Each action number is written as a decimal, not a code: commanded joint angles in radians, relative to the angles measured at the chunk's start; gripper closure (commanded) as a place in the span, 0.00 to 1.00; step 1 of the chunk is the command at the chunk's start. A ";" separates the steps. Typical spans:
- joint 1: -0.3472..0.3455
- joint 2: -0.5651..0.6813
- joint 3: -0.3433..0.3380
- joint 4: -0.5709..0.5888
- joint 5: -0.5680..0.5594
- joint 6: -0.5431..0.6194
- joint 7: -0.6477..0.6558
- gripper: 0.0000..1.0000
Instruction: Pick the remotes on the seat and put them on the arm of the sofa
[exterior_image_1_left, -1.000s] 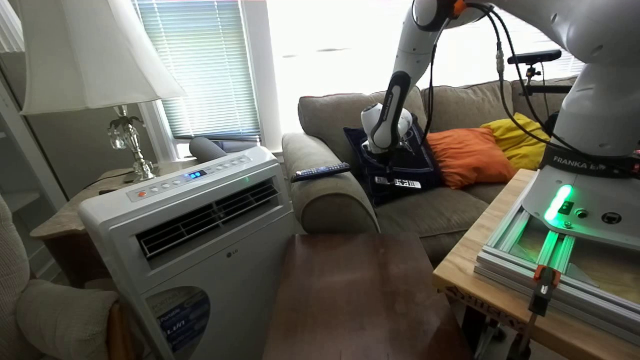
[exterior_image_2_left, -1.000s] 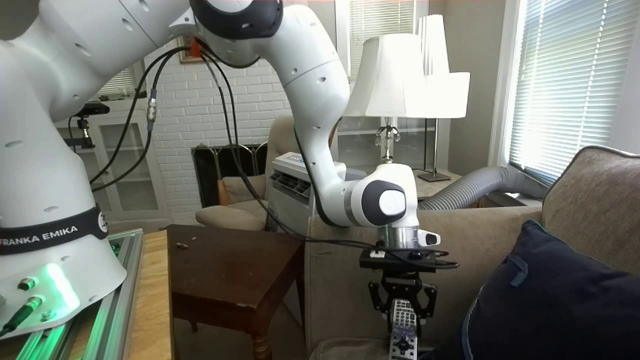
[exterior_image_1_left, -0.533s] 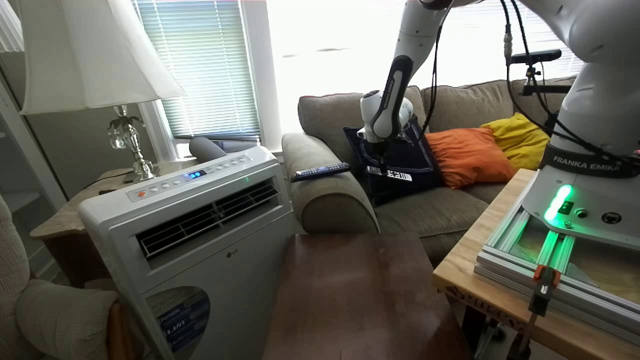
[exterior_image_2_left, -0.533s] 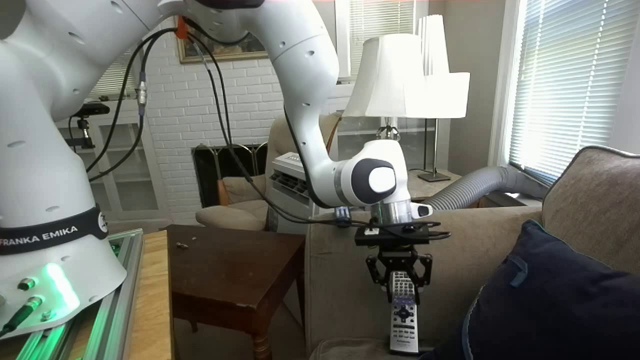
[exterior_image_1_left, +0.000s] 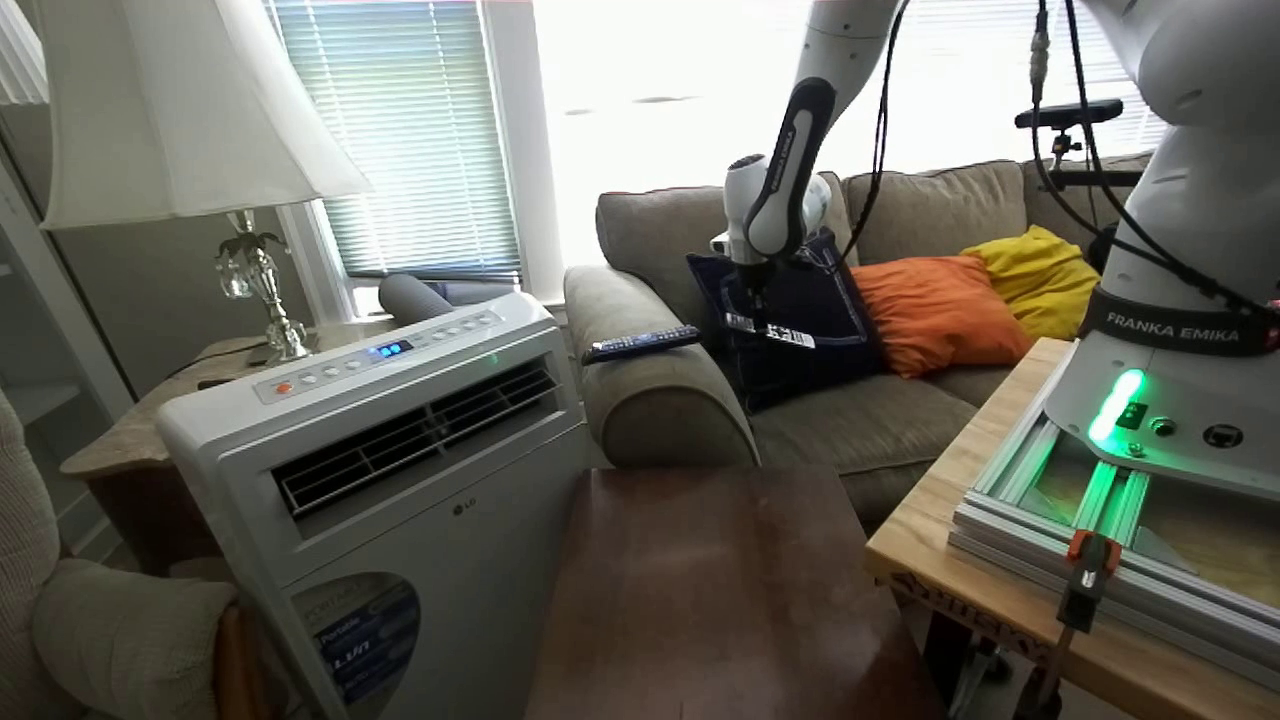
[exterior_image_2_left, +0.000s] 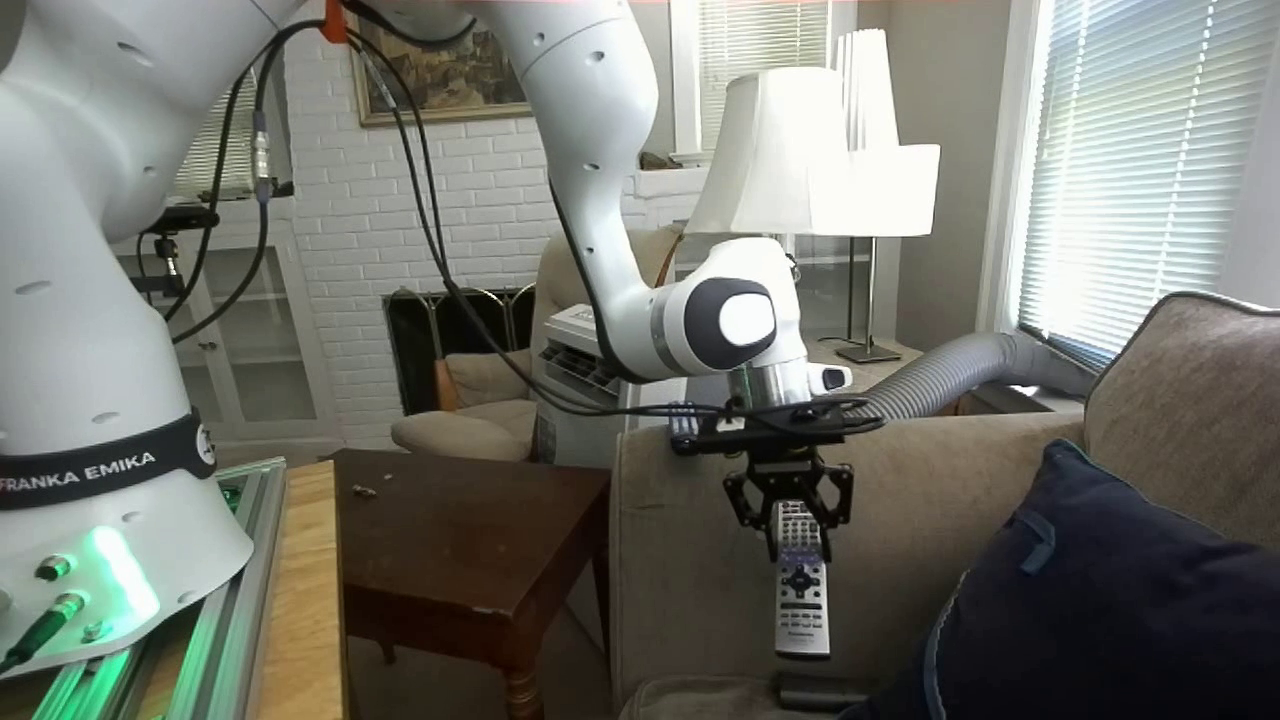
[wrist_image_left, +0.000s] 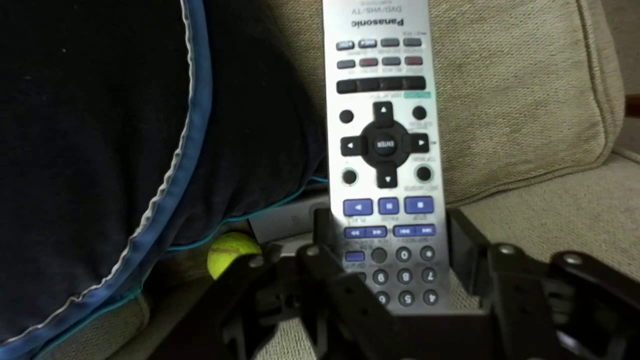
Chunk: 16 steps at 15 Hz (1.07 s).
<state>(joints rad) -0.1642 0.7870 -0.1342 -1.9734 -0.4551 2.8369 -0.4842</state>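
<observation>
My gripper (exterior_image_2_left: 799, 548) is shut on a silver remote (exterior_image_2_left: 802, 605) with dark and blue buttons. It holds it by the sides, hanging down above the seat (exterior_image_2_left: 690, 697) in front of the sofa arm's inner side. The wrist view shows the held remote (wrist_image_left: 382, 145) between the fingers (wrist_image_left: 390, 225); an exterior view shows its edge (exterior_image_1_left: 790, 337). A dark remote (exterior_image_1_left: 642, 344) lies across the top of the sofa arm (exterior_image_1_left: 670, 400); it also shows behind the gripper in an exterior view (exterior_image_2_left: 684, 428). A dark flat bar (exterior_image_2_left: 820, 692) lies on the seat by the pillow.
A navy pillow (exterior_image_2_left: 1100, 600) leans beside the gripper. A tennis ball (wrist_image_left: 232, 252) and a grey device (wrist_image_left: 285, 217) lie at its edge. Orange (exterior_image_1_left: 940, 310) and yellow (exterior_image_1_left: 1035, 285) pillows, a white air conditioner (exterior_image_1_left: 400, 480) and a brown table (exterior_image_1_left: 720, 590) stand around.
My gripper has risen with the silver remote and moved slightly toward the sofa arm. The remote's lower end and the dark bar on the seat have come into view below it.
</observation>
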 joint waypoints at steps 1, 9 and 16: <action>0.029 -0.074 0.002 -0.071 -0.011 0.023 0.020 0.68; 0.125 -0.145 -0.006 -0.078 -0.029 0.018 0.041 0.68; 0.217 -0.200 0.000 -0.034 -0.069 -0.089 0.029 0.68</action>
<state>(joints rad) 0.0248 0.6287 -0.1375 -2.0101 -0.4849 2.8170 -0.4690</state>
